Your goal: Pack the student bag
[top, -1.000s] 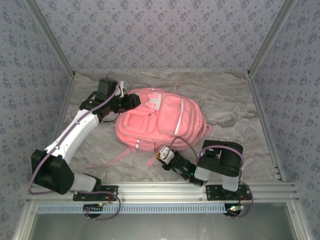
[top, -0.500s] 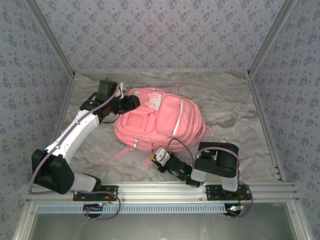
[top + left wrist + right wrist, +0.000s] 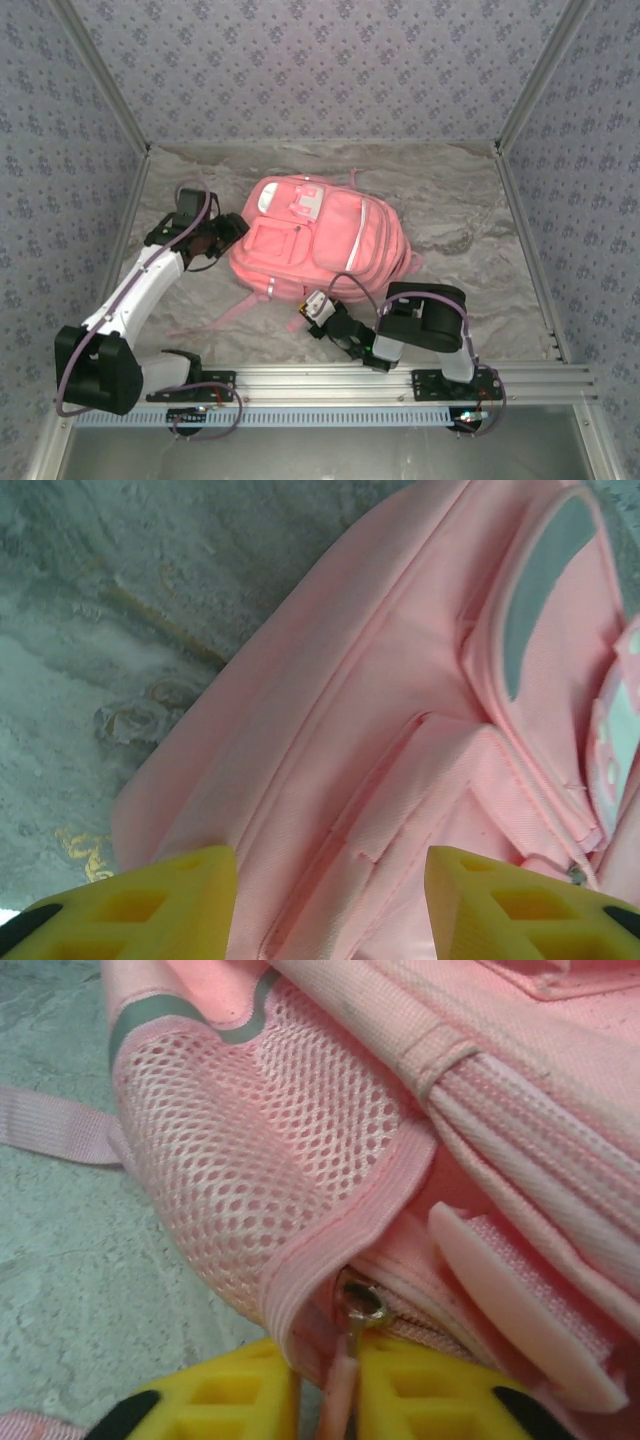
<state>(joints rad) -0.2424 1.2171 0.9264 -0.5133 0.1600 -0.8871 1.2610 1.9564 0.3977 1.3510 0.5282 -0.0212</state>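
The student bag (image 3: 325, 235) lies flat on the marble-patterned table, front pockets up. My left gripper (image 3: 228, 232) hovers at the bag's left side; in the left wrist view its yellow fingers (image 3: 150, 900) stand apart over the pink fabric (image 3: 400, 730) with nothing between them. My right gripper (image 3: 310, 308) sits at the bag's near edge. In the right wrist view it (image 3: 330, 1400) is closing on the pink zipper pull (image 3: 342, 1385), which hangs from a metal ring (image 3: 362, 1300) beside the mesh side pocket (image 3: 250, 1140).
A loose pink strap (image 3: 215, 315) trails over the table toward the left arm's base. Patterned walls close in the left, back and right sides. An aluminium rail (image 3: 330, 380) runs along the near edge.
The left arm has drawn back to the left, off the bag's top corner, and its jaws have widened a little. The right gripper slid slightly left along the bag's near edge and closed a little more on the zipper pull.
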